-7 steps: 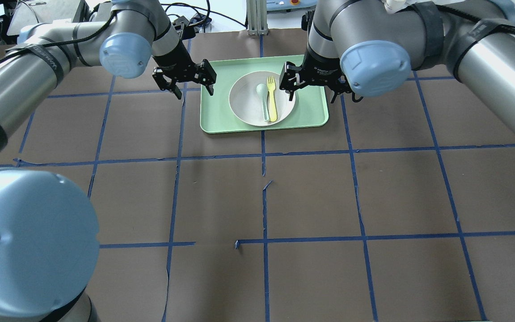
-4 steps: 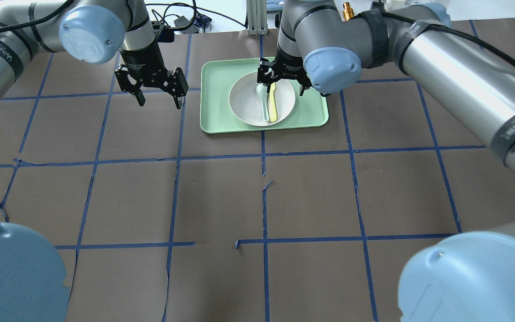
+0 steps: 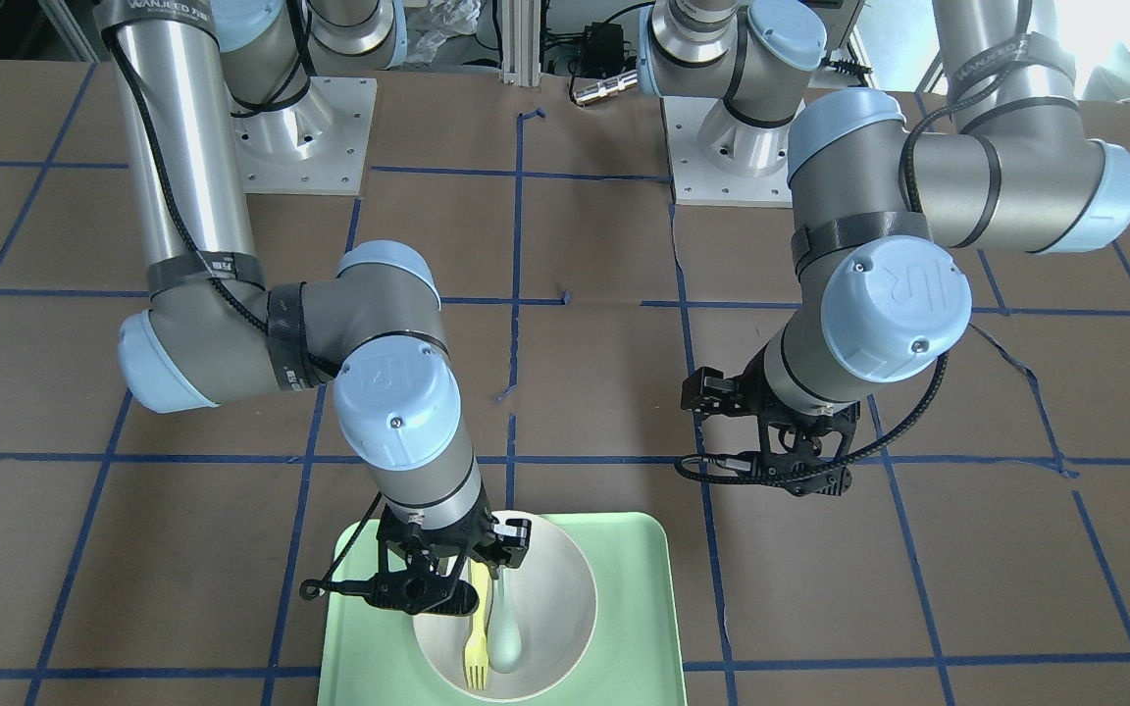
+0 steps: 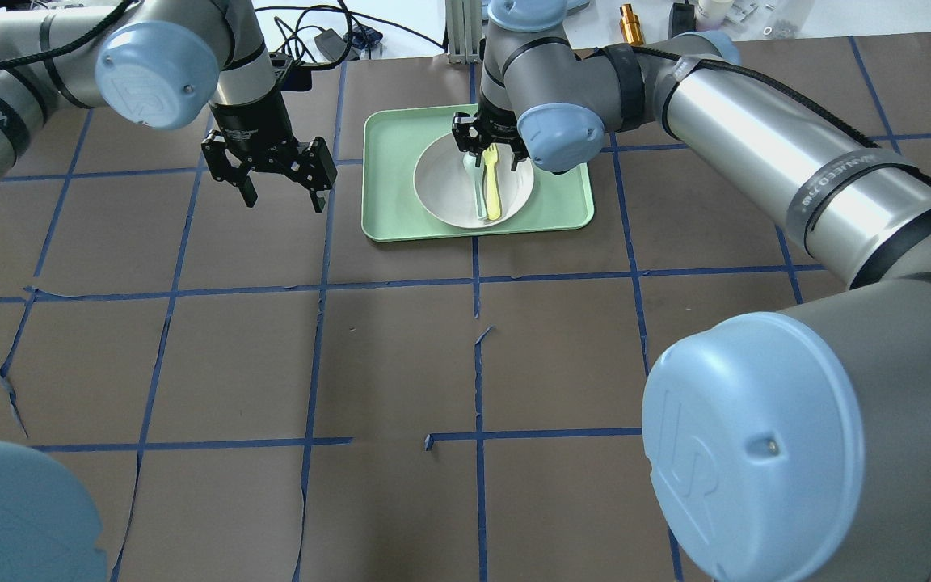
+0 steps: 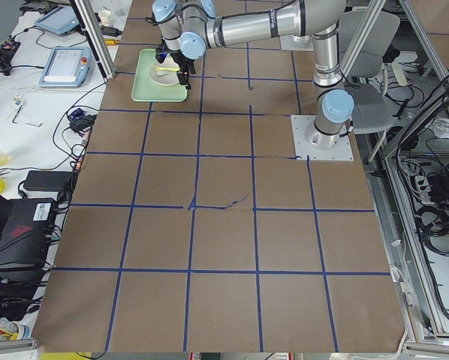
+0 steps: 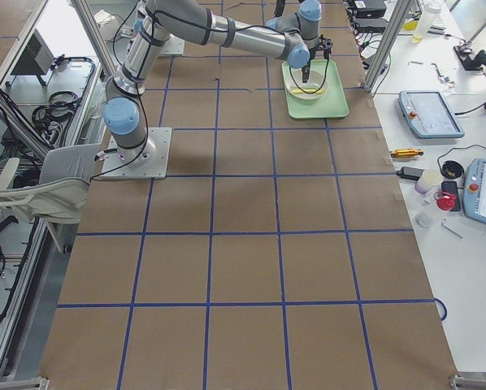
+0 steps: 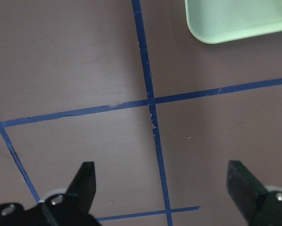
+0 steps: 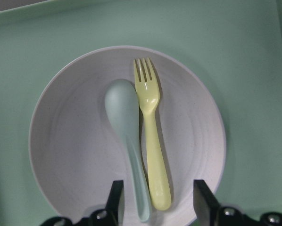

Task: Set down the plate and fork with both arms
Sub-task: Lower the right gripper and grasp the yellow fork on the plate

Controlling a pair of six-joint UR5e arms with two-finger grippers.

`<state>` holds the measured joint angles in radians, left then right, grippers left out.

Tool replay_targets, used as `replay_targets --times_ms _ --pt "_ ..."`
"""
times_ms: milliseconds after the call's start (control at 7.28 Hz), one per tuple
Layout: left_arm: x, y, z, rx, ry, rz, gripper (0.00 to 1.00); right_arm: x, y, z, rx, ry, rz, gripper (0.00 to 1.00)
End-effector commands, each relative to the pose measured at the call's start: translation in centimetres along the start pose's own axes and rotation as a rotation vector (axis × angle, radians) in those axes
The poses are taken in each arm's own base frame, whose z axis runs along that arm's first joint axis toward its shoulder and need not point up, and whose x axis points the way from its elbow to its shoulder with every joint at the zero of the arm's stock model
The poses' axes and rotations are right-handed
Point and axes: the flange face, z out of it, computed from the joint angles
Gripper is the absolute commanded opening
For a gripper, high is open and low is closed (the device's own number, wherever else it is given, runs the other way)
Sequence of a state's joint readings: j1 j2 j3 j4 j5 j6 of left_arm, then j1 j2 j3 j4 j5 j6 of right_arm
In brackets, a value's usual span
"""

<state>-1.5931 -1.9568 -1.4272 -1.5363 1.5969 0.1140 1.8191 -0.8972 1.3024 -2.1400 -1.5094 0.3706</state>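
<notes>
The off-white plate sits on the mint-green tray. The pale-yellow fork lies in it beside a grey-green spoon. My right gripper hangs part shut over the plate's far part. In the right wrist view its gripper has the handle ends of the fork and the spoon between its fingers, above the plate. My left gripper is open and empty over bare table, left of the tray. It also shows in the left wrist view.
The brown table cover carries a grid of blue tape lines. The tray's corner shows at the top right of the left wrist view. Cables and gear lie beyond the table's far edge.
My right gripper has moved left from the tray's right side to over the plate and fork. My left gripper has moved left, away from the tray's edge.
</notes>
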Motion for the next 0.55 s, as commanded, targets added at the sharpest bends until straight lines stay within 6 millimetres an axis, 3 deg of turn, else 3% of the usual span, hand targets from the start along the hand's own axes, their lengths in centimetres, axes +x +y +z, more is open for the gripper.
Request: replay_targets --times_ms 0,412 --pt "0.1 -0.3 -0.3 0.028 -0.002 -0.011 1.0 0.1 -0.3 2.0 -0.009 0.01 -0.005 0.41" --pt "0.9 -0.2 0.1 0.03 -0.006 -0.001 1.0 0.0 -1.0 4.6 -0.023 0.012 -0.004 0.43"
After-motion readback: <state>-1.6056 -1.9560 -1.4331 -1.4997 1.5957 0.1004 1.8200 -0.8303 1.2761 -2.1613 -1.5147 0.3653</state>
